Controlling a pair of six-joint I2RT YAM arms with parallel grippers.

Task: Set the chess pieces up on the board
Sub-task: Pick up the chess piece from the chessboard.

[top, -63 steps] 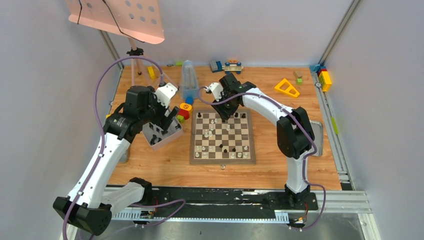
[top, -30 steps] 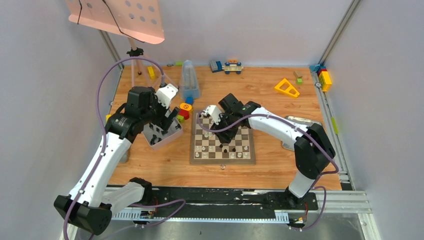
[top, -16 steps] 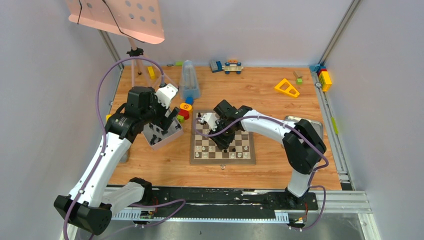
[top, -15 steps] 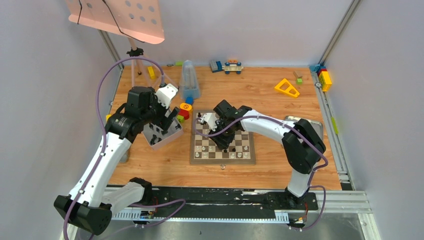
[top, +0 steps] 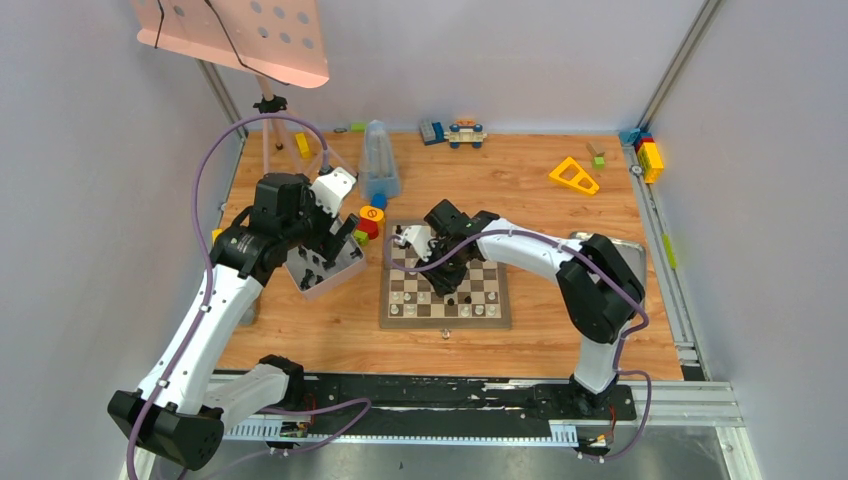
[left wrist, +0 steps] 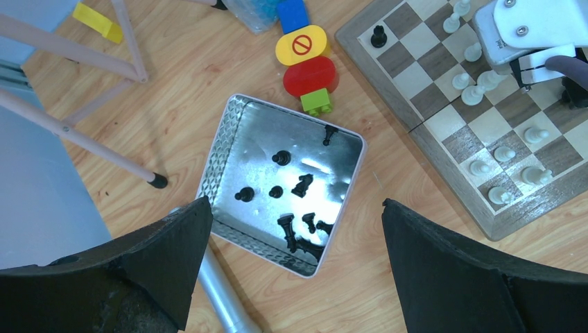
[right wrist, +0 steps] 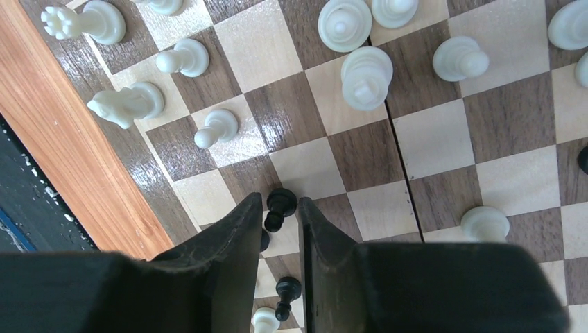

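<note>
Black on black: narrowing the right gripper point(right wrist: 279, 209) from half-open to a slit around a black pawn point(right wrist: 281, 201) on the board point(right wrist: 444, 139), seemingly gripping already, readying relocation.

Your left arm point(top: 203, 318): white shells, black joints.
Your right arm point(top: 526, 245): same colours.
Your cables point(top: 196, 200): purple, one per arm.
Your tool fingers point(left wrist: 457, 277): matte black.

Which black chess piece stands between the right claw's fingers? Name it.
The black pawn flanked by the right claw's fingertips; another black piece stands further back beneath the claw, not between the tips.
</note>
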